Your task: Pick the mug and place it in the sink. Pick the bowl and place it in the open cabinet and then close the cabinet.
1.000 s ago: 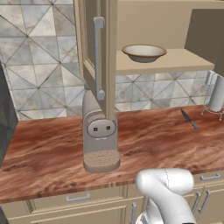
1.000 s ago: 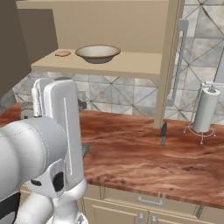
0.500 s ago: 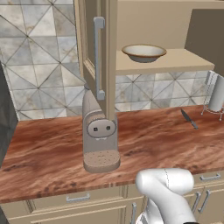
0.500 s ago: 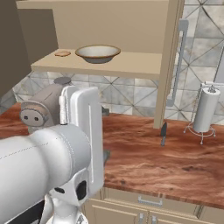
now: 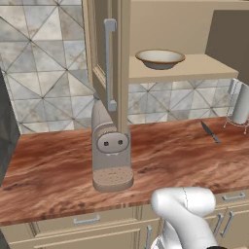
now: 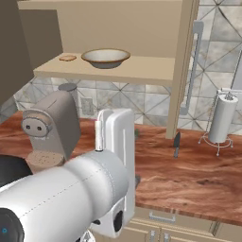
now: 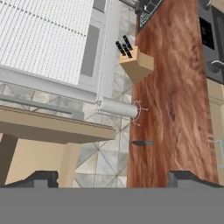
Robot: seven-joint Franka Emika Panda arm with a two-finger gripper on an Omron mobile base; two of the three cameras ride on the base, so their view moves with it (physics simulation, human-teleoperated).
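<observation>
The white robot arm's two-finger gripper (image 7: 112, 177) stands with its dark tips wide apart and nothing between them, the hand camera rolled on its side so that the reddish-brown wood-grain counter (image 7: 175, 100) runs up the frame; nearest on that counter in the left base view is a tall grey-brown coffee machine (image 5: 111, 151), at about seven o'clock of the shelf above; a small dark-handled knife (image 5: 210, 132) lies farther along at four o'clock of the shelf, with a white paper-towel roll on a wire stand (image 6: 221, 118) near it and a tan wooden knife block (image 7: 136, 64) well beyond, toward the far end of the counter; above the counter hangs the beige-tan wooden wall cabinet (image 5: 194, 22), its panelled door with a long silver bar handle (image 5: 109, 63) swung out edge-on toward the camera, just above the coffee machine; on the inner shelf sits the shallow wide off-white bowl (image 5: 160, 58), upright, with a small flat tan item (image 6: 67, 58) just beside it at nine o'clock in the right base view; with the bowl already shelved, the step left appears to be shutting the cabinet; the relation that counts is the door's: its long axis is vertical and, in the hand view, the open door edge (image 7: 52, 127) lies at eleven o'clock of the empty hand, so the push would likely have to come from that side; the mug and sink cannot be made out here.
</observation>
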